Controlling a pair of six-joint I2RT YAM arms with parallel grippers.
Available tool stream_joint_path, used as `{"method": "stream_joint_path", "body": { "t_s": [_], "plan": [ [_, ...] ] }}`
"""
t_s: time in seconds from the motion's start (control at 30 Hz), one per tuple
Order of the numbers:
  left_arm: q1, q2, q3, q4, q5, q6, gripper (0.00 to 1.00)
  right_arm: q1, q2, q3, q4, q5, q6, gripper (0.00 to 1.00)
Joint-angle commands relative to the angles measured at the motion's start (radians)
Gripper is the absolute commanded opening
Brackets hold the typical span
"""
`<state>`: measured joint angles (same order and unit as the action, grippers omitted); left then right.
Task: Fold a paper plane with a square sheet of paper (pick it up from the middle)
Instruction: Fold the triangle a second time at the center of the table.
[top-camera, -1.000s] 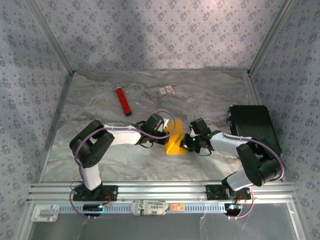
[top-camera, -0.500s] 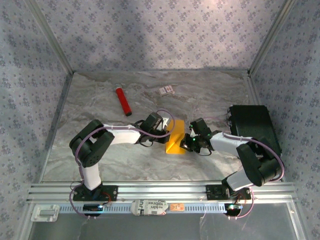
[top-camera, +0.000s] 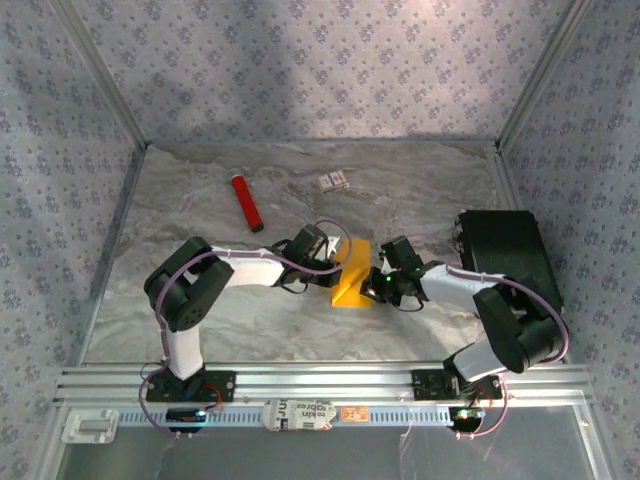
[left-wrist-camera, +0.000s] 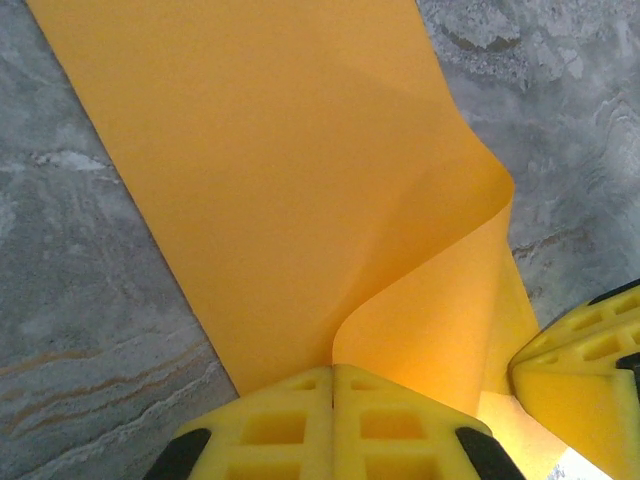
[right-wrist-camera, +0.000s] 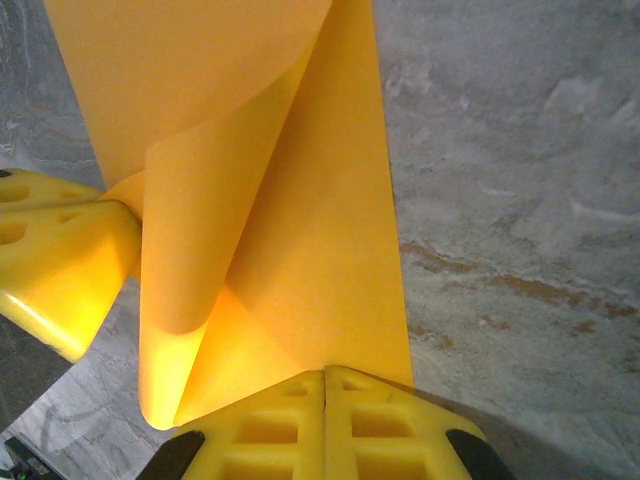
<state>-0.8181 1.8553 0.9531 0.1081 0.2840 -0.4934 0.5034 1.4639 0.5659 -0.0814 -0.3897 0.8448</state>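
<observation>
Grey marbled desk (top-camera: 200, 320), patterned walls round it. Red tube (top-camera: 246, 203) lay back-left, well apart from the work. Left pincer (left-wrist-camera: 333, 372) was clenched on the paper (top-camera: 350, 282), pads flush together with the sheet running out between them. Paper sat mid-desk between both arms, bent over into a soft loop, no sharp crease visible. Right pincer (right-wrist-camera: 325, 375) was clenched on the opposite edge, just beside the left one. Black box (top-camera: 505, 255) sat far right, out of play. Looked like a corner fold, a flap being brought over diagonally. Next move would need the edges lined up, then the loop flattened against the desk to set the crease without slipping or tearing.
</observation>
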Motion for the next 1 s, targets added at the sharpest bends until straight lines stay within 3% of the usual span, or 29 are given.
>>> {"method": "stream_joint_path", "body": {
  "t_s": [0.0, 0.4, 0.77, 0.97],
  "plan": [
    [0.003, 0.022, 0.030, -0.032, 0.009, 0.027, 0.00, -0.008, -0.007, -0.011, -0.071, 0.026, -0.017, 0.06],
    [-0.011, -0.008, -0.065, 0.003, 0.029, -0.093, 0.00, -0.020, -0.104, 0.001, -0.038, -0.012, -0.016, 0.10],
    [-0.087, -0.055, -0.105, 0.002, -0.123, -0.322, 0.00, -0.008, -0.152, -0.045, -0.056, 0.004, 0.052, 0.10],
    [-0.100, -0.073, -0.106, 0.008, -0.147, -0.318, 0.00, 0.001, -0.139, -0.086, 0.002, -0.012, 0.089, 0.09]
  ]
}}
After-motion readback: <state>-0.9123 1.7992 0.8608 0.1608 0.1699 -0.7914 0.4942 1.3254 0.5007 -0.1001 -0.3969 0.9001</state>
